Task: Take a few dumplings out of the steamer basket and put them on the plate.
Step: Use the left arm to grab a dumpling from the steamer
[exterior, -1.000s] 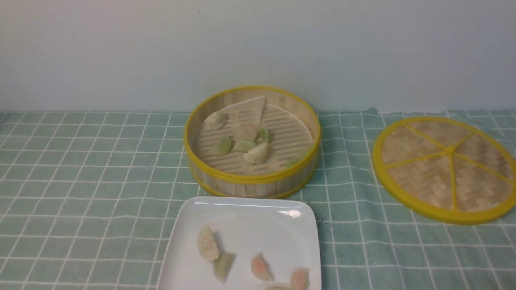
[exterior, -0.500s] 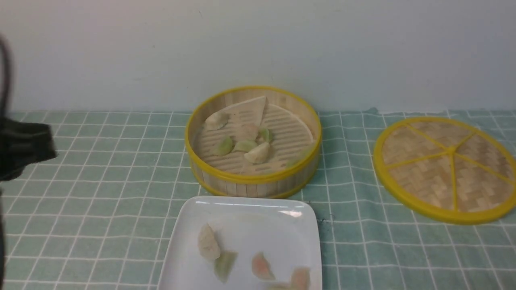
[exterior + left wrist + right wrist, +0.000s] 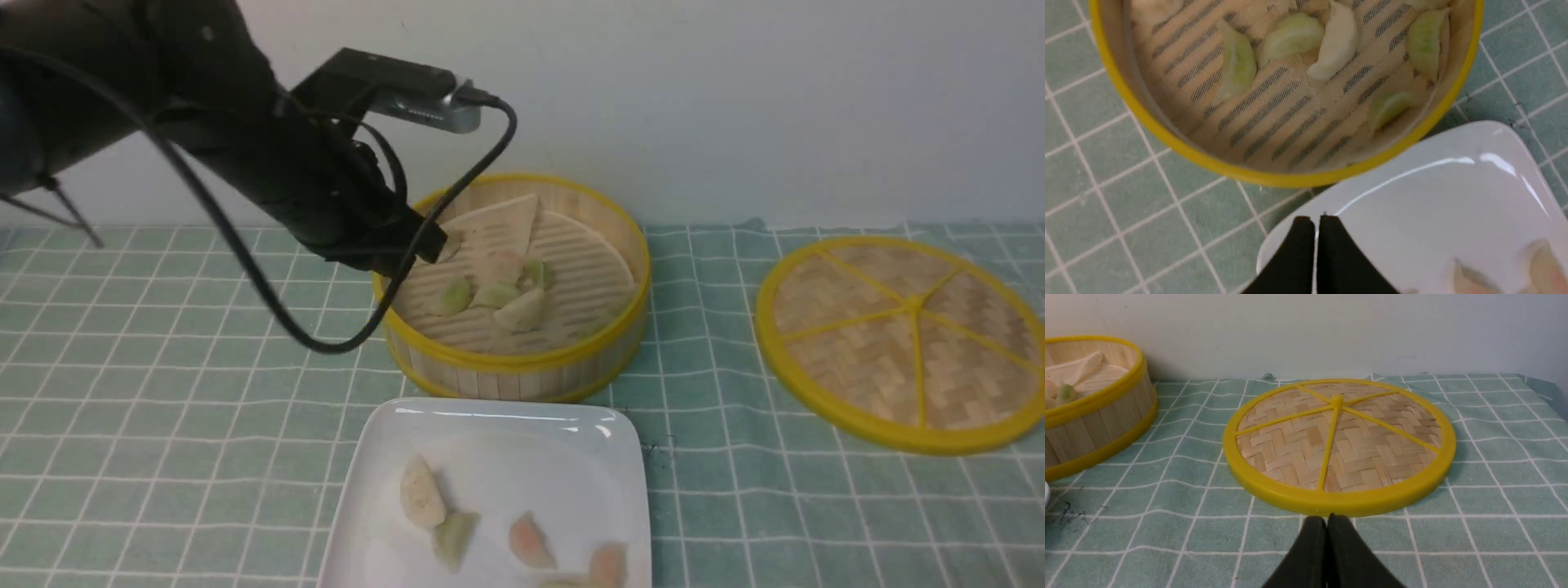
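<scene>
The steamer basket [image 3: 514, 363] stands mid-table with several dumplings [image 3: 522, 310] on its slatted floor, green, cream and pinkish. The white plate [image 3: 498, 433] lies just in front of it and carries several dumplings [image 3: 421, 492]. My left gripper [image 3: 426, 238] hangs over the basket's left rim, shut and empty. In the left wrist view its shut tips [image 3: 1316, 219] show against the plate's corner [image 3: 1453, 196], with the basket [image 3: 1249, 174] and its dumplings [image 3: 1337, 41] beyond. My right gripper [image 3: 1327, 519] is shut and empty, low over the cloth just short of the lid; it is out of the front view.
The flat woven yellow-rimmed lid [image 3: 902, 339] lies on the cloth to the right of the basket, and shows close in the right wrist view [image 3: 1339, 445]. A green checked cloth [image 3: 163, 408] covers the table. A wall stands right behind the basket.
My left arm has swung in from the left edge and now reaches over the basket's left rim. The dumplings, plate and lid have not moved.
</scene>
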Controlling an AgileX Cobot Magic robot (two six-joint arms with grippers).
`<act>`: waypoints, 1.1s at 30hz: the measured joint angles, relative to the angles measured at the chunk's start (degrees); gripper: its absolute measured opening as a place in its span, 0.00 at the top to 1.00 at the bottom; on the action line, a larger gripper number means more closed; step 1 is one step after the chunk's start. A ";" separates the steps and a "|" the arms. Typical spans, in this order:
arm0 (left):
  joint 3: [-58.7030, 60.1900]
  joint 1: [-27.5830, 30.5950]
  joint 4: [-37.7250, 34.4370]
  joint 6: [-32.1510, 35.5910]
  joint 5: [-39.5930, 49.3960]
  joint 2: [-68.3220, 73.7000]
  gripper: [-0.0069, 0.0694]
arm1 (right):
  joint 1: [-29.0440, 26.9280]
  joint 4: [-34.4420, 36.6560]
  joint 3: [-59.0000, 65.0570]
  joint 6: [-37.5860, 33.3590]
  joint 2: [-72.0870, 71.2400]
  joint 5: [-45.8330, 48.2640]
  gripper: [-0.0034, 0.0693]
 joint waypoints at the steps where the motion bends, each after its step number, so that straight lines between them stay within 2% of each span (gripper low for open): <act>1: -1.38 -0.05 0.24 0.00 0.62 1.59 0.92 | 0.00 0.00 0.00 0.00 0.00 0.00 0.97; 7: -10.88 -0.05 2.56 2.93 3.90 12.73 0.91 | 0.00 0.00 0.00 0.00 0.00 0.00 0.97; 10: -13.54 -0.05 3.29 4.72 4.34 16.53 0.86 | 0.00 0.00 0.00 0.00 0.00 0.00 0.97; 15: -15.28 -0.05 4.19 6.62 -1.14 21.27 0.60 | 0.00 0.00 0.00 0.00 0.00 0.00 0.97; 16: -15.28 -0.05 4.40 6.70 -1.76 21.69 0.58 | 0.00 0.00 0.00 0.00 0.00 0.00 0.97; 18: -15.35 -0.06 6.07 6.80 -5.40 23.19 0.43 | 0.00 0.01 0.00 0.00 0.00 0.00 0.97; 19: -15.37 -0.06 6.51 6.80 -6.48 23.72 0.38 | 0.00 0.01 0.00 0.00 0.00 0.00 0.97; 23: -15.48 -0.06 7.06 6.80 -9.02 25.65 0.31 | 0.00 0.06 0.00 0.07 0.00 0.00 0.97; 26: -15.48 -0.11 7.06 6.80 -9.43 26.97 0.31 | 0.00 0.06 0.00 0.07 0.00 0.00 0.97; 29: -15.61 -0.11 6.77 6.68 -9.58 27.57 0.38 | 0.00 0.06 0.00 0.07 0.00 0.00 0.97; 31: -15.86 -0.11 6.77 5.42 -9.12 27.69 0.47 | 0.00 0.06 0.00 0.07 0.00 0.00 0.97; 32: -16.25 -0.11 6.77 3.45 -7.98 27.76 0.58 | 0.00 0.06 0.00 0.07 0.00 0.00 0.97; 33: -16.80 -0.12 6.83 1.88 -7.03 27.76 0.64 | 0.00 0.06 0.00 0.07 0.00 0.00 0.97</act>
